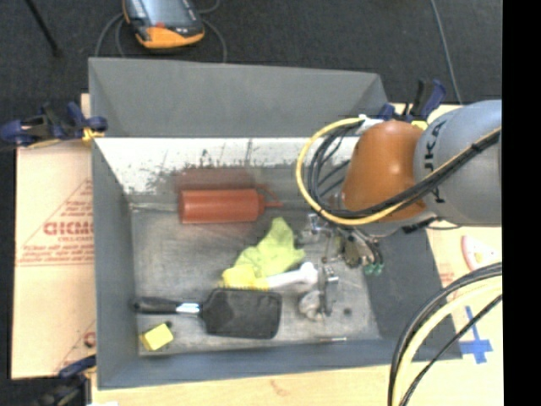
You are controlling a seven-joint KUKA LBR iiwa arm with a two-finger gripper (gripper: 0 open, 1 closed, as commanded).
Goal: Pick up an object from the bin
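Robotics lab: arm [461,155], metal bin [237,100] (pendant [163,17] on floor [287,19]).

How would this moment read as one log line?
tool: front right of bin | nearest: white piece, yellow-green cloth | also: black spatula

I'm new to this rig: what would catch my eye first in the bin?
The red squeeze bottle lying along the far wall stands out first, then the crumpled yellow-green thing mid-bin. The gripper hangs low, view-right of it, near a black spatula at the front.

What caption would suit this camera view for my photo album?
Robot gripper hangs in a grey bin beside a white piece, a yellow-green cloth and a black spatula.
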